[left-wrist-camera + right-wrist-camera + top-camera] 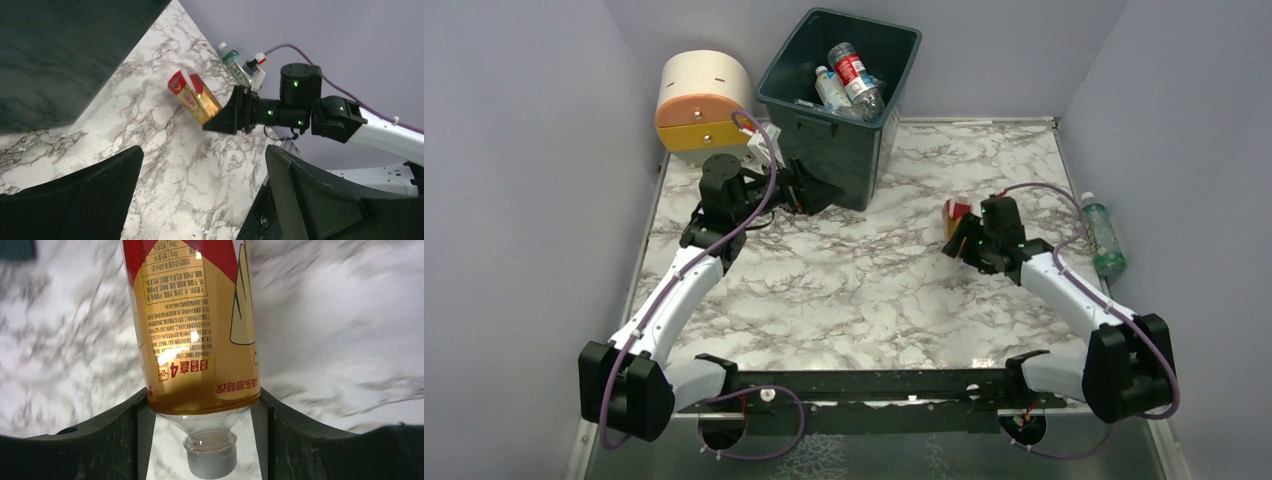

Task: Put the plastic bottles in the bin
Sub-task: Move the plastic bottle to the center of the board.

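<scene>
Top external view: at the far left corner of the marble desk [854,290] stands a rounded cream, orange and yellow drawer unit [697,100]. Just in front of it the left hand [812,190] hovers close beside the near wall of the dark green bin [824,140]. Its fingers [75,200] are spread wide with nothing between them. The bin sits at the back of the desk and already holds bottles, among them a clear red-labelled bottle [854,72] lying on top. Right of centre, the right hand [967,240] is clamped on a red-and-gold bottle [954,214]. The right wrist view shows the fingers pressing on its shoulder, just above the grey cap, and the left wrist view shows it tilted. Farther right, a green bottle [1104,235] lies against the right wall.
</scene>
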Tool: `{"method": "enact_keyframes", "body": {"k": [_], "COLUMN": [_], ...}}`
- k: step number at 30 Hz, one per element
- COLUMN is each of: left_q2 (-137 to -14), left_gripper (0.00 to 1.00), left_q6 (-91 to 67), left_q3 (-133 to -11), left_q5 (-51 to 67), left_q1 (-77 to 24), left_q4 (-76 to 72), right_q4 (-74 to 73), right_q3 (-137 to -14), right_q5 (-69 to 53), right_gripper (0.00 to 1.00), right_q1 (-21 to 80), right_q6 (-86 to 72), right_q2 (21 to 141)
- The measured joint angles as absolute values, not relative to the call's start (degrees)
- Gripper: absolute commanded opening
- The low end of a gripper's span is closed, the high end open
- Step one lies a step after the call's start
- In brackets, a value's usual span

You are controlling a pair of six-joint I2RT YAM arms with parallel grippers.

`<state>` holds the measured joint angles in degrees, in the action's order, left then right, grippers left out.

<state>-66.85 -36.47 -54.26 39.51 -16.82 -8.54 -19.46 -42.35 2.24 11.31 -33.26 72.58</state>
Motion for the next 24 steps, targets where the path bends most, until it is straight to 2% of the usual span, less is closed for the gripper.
{"method": "enact_keyframes", "body": {"k": [8, 12, 19, 20, 21, 24], "left_q2": [-66.8, -66.9, -67.7, -68.0, -68.4, -69.5], "left_gripper": [0.99, 0.99, 0.99, 0.99, 0.99, 0.99], "left_q6": [-36.6, -36.7, -36.9, -36.9, -36.9, -36.9], "left_q3": [-52.0, -51.6, -51.6, -51.6, -51.6, -51.6], "left_q5": [38.9, 38.1, 37.6, 37.5, 37.5, 37.5], "left_q1": [-17.9, -18.7, -20.1, -20.2, -20.5, -21.1], "left_q4": [-8.9, -8.9, -9.5, -9.5, -9.5, -9.5], "right_q4": [-21.6, -23.2, -24.2, -24.4, -24.7, -26.8], "right_q3": [-35.4, -32.9, -29.2, -29.2, -29.2, -30.5], "right_q5": [-2.2, -2.9, -4.8, -5.0, -5.1, -5.1], "right_gripper": [0.55, 0.61, 0.76, 0.82, 0.92, 0.96], "right_q1": [28.6, 33.9, 36.7, 36.7, 36.8, 36.8], "right_q6": [-39.8, -42.5, -43.5, -43.5, -43.4, -42.3], "right_q2": [65.3, 64.3, 64.8, 65.1, 65.2, 65.1]}}
